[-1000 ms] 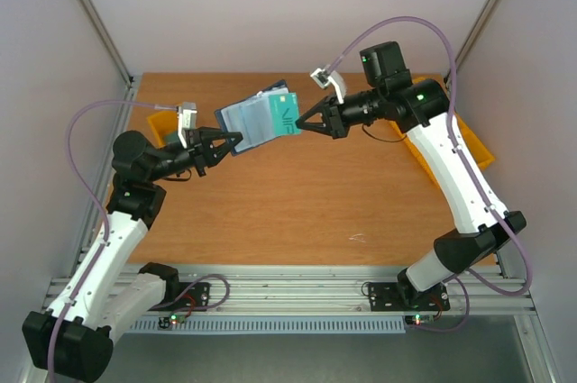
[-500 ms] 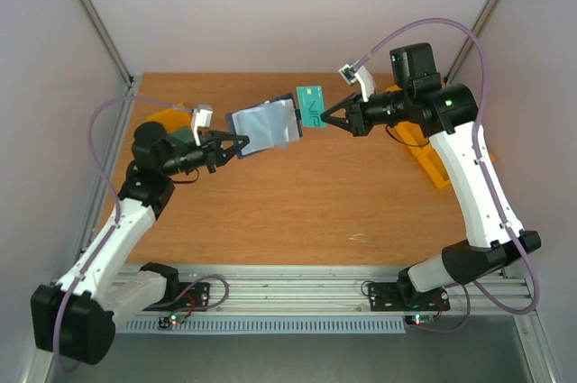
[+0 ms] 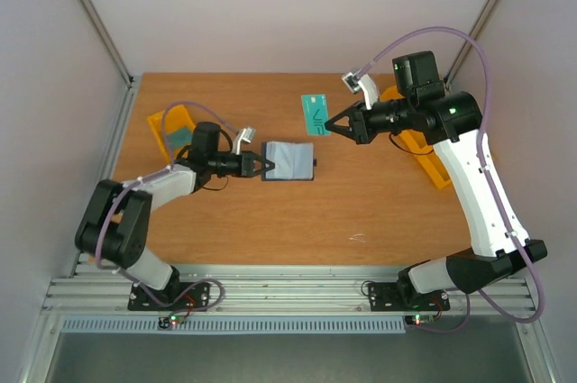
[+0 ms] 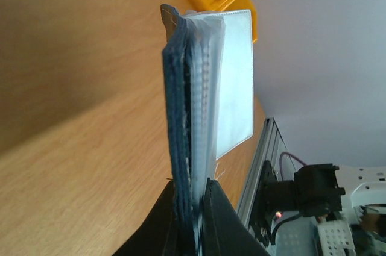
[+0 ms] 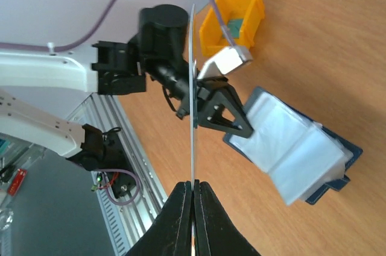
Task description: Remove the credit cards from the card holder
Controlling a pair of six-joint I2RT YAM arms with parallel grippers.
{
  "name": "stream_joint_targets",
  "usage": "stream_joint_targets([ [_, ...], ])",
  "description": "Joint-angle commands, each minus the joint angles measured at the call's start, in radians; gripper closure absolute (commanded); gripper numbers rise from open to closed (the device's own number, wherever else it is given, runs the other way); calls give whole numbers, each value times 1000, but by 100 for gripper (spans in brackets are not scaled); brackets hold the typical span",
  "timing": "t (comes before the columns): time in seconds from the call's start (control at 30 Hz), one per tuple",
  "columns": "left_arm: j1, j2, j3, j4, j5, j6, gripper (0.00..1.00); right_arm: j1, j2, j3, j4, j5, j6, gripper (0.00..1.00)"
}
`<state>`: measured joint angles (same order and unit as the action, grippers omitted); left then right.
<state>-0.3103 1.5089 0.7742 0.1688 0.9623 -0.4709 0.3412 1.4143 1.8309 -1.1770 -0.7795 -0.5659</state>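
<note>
While in L jaws, holder (image 3: 290,160) lengthwise rightward.

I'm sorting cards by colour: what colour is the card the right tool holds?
The card is teal green, clearest in the top view.

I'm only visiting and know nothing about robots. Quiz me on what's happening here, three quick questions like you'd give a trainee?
1. True or false: the right gripper is shut on a green card.
2. What holds the card holder? A: left gripper. B: right gripper.
3. Fill in: the bin beside the left arm is ___ in colour.
Key: 1 true; 2 A; 3 yellow.
</note>
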Motion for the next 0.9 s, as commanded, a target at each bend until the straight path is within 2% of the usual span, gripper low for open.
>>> stream_joint_targets([
  [0.0,-12,127,67,42,60,32,100,-4,2,-16,1,-18,35,99],
  [0.13,-13,214,94,-21,6,90,100,-4,17,-14,13,-26,45,99],
  [0.33,-12,316,151,-219,-69,210,97,-4,28,-13,16,-34,48,99],
  [0.4,-13,324,142,-255,-82,270,98,-4,26,-13,13,-30,48,99],
  [0.53,-12,300,127,-263,-138,285,99,-4,20,-13,14,-27,49,99],
  [0.57,-13,296,122,-265,-165,281,93,-4,20,-13,15,-28,51,99],
  [0.67,-12,297,114,-274,-252,257,66,-4,22,-14,21,-30,56,99],
  [0.73,-12,298,117,-286,-276,250,52,-4,20,-12,23,-30,58,99],
  [0.87,-12,257,106,-300,-320,256,32,-4,16,-6,20,-17,68,99],
])
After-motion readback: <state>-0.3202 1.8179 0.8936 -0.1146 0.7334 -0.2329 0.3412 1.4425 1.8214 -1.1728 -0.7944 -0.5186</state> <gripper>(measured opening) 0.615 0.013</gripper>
